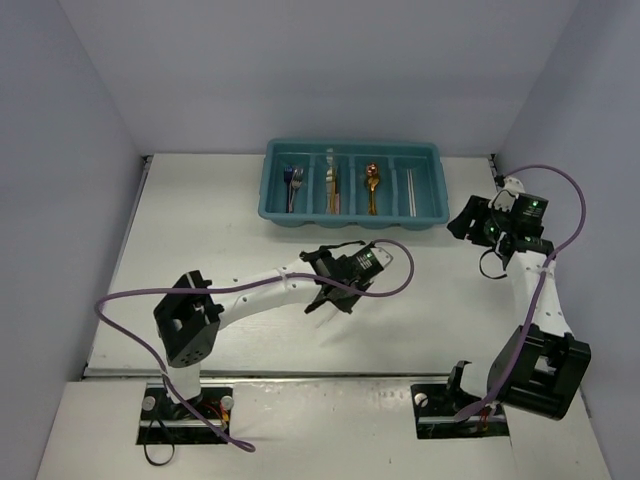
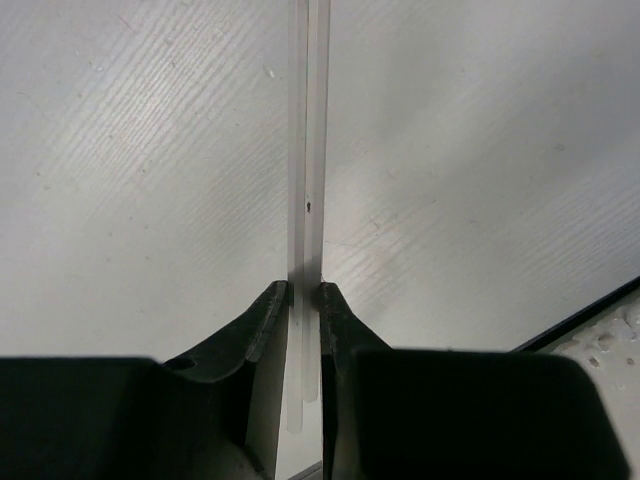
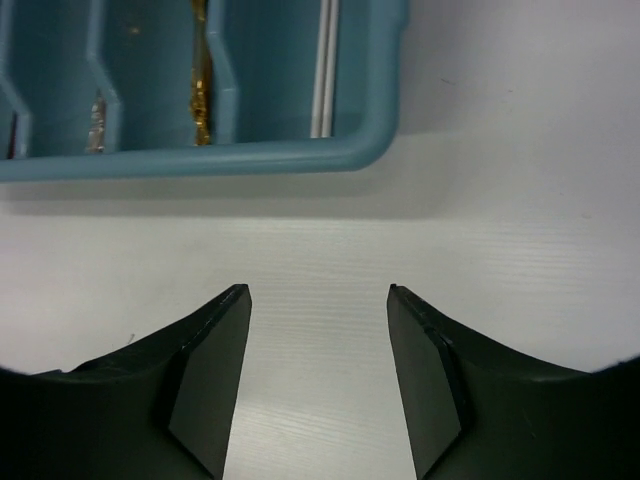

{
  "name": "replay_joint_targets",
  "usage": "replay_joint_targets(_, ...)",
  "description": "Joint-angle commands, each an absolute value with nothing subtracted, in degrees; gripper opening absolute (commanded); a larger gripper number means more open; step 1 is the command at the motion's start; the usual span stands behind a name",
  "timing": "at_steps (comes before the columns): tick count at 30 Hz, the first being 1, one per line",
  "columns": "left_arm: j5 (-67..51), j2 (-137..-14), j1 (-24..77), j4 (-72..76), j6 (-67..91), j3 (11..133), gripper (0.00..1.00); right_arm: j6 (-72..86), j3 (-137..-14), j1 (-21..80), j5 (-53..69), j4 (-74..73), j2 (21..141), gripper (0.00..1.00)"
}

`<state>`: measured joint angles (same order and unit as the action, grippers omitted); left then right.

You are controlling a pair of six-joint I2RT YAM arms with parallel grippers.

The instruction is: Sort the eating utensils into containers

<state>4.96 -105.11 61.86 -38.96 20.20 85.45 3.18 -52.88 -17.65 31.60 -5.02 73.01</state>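
Note:
The teal cutlery tray [image 1: 350, 214] stands at the back middle of the table. Its compartments hold silver forks [image 1: 293, 188], a gold and silver utensil [image 1: 332, 186], a gold spoon [image 1: 372, 186] and pale sticks [image 1: 410, 190]. My left gripper [image 1: 330, 290] is in front of the tray. In the left wrist view it [image 2: 305, 290] is shut on two thin pale sticks [image 2: 308, 150] that run straight out over the white table. My right gripper [image 1: 470, 220] is open and empty [image 3: 318, 292], just off the tray's right corner [image 3: 250, 160]. The sticks [image 3: 324, 80] and the gold spoon [image 3: 200, 90] show in the tray.
Grey walls close in the table on three sides. A purple cable [image 1: 395, 285] loops from the left arm past its wrist. The table's near edge [image 2: 585, 318] shows at the lower right of the left wrist view.

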Motion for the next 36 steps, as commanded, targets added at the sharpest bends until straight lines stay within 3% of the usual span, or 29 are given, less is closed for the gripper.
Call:
replay_joint_targets(1, 10.04, -100.44, 61.91, -39.29, 18.15, 87.47, 0.0, 7.74, -51.67, -17.4, 42.56, -3.47, 69.7, 0.59)
replay_joint_targets(7, 15.01, -96.99, 61.04, -39.11, 18.63, 90.14, 0.0, 14.66, -50.5, -13.7, 47.49, -2.21, 66.46, 0.6)
replay_joint_targets(14, 16.68, -97.07, 59.37, -39.15, 18.92, 93.89, 0.0, 21.13, -53.42, -3.06, 39.12, -0.09, 66.27, 0.59)
replay_joint_targets(31, 12.98, -97.21, 57.74, -39.37, 20.21, 98.24, 0.0, 28.96, -60.13, 11.6, 42.3, 11.21, 80.63, 0.56)
replay_joint_targets(35, 12.66, -97.38, 57.66, -39.39, 20.41, 98.77, 0.0, 29.0, -61.39, 13.89, 42.58, 12.06, 82.32, 0.46)
replay_joint_targets(36, 12.69, -97.38, 57.66, -39.46, 20.49, 98.7, 0.0, 29.02, -61.54, 14.35, 42.73, 12.21, 82.58, 0.38)
